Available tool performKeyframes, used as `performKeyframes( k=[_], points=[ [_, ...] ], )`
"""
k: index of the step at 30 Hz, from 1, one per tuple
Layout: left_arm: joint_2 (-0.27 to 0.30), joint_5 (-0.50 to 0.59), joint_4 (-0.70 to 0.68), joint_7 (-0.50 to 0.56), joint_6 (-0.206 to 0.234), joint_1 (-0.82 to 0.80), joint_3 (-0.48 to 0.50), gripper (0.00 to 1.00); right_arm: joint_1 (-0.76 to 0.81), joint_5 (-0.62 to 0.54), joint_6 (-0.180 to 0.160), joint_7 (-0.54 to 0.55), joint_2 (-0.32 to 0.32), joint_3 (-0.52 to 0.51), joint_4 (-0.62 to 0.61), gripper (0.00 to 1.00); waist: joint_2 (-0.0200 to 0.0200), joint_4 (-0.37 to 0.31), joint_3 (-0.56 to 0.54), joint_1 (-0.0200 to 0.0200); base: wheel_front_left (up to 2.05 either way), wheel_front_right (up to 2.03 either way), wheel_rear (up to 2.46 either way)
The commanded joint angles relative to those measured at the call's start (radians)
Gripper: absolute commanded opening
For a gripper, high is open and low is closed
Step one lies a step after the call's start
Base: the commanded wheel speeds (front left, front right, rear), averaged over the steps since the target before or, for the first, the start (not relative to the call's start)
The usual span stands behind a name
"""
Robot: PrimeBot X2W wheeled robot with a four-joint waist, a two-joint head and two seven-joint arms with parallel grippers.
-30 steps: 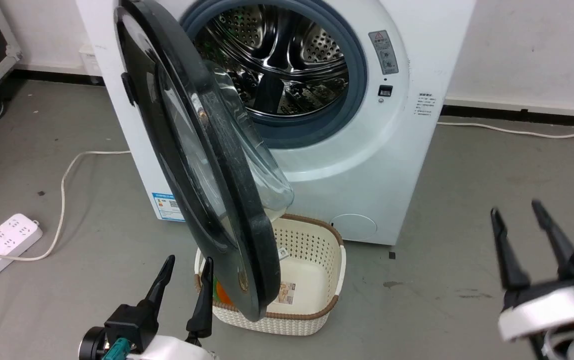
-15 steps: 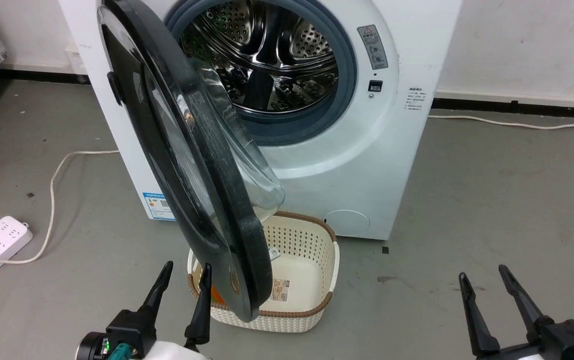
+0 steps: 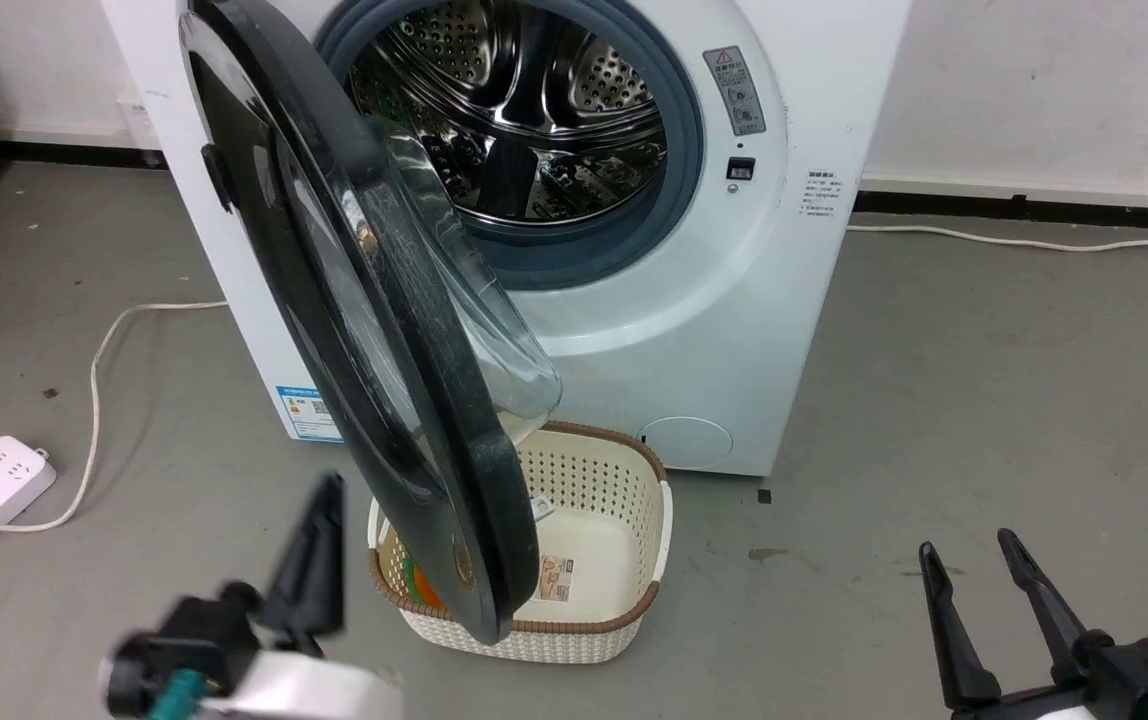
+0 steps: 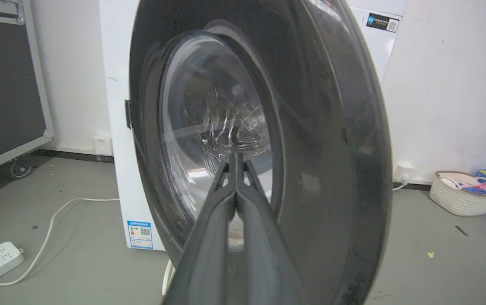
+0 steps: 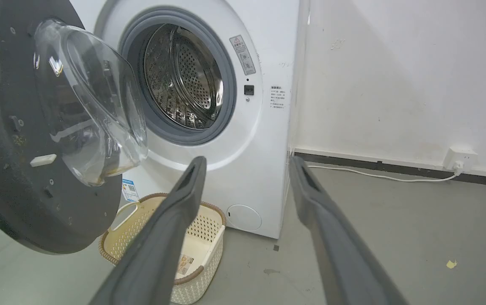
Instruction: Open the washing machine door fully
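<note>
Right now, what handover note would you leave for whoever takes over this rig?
Left hand: shut, empty, pointing at the outer face of the door.
Right hand: open, empty, low on the right.
Done: door unlatched, swung about halfway out, above the basket; drum exposed.
Left to do: probably push the door further left until fully open.
</note>
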Motion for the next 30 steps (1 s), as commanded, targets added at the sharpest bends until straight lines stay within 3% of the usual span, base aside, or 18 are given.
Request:
performKeyframes(
  k=[1, 8, 14, 15, 22, 30],
  points=[
    [0.002, 0.001, -0.054, -0.005, 0.016, -0.032, 0.023, 0.0, -0.013, 0.007, 0.001, -0.004, 0.006, -0.002, -0.003, 1.0, 0.0, 0.0, 0.0, 0.0, 0.0, 0.0, 0.0],
    [0.002, -0.086, -0.295, -0.005, 0.083, -0.169, 0.058, 0.0, -0.019, 0.013, 0.001, -0.004, 0.006, -0.007, -0.002, 1.0, 0.0, -0.008, -0.004, 0.0, 0.0, 0.0, 0.0],
    [0.004, 0.008, -0.428, -0.005, 0.066, -0.273, -0.009, 0.0, -0.027, 0.016, 0.001, -0.004, 0.006, 0.003, 0.004, 1.0, 0.0, -0.027, 0.0, 0.0, 0.0, 0.0, 0.0],
    [0.004, 0.032, -0.415, 0.0, 0.054, -0.273, -0.081, 0.0, -0.028, 0.021, 0.001, -0.004, 0.006, 0.003, 0.007, 1.0, 0.0, -0.035, 0.005, 0.0, 0.0, 0.0, 0.0],
    [0.002, 0.024, -0.309, 0.062, 0.046, -0.209, -0.267, 0.0, -0.028, 0.019, 0.001, -0.004, 0.006, 0.006, 0.011, 1.0, 0.0, -0.037, 0.015, 0.0, 0.0, 0.0, 0.0],
    [0.002, -0.073, -0.113, 0.097, 0.08, -0.141, -0.367, 0.0, -0.033, 0.02, 0.001, -0.004, 0.006, 0.004, 0.016, 1.0, 0.0, -0.027, 0.026, 0.0, 0.0, 0.0, 0.0]
  ],
)
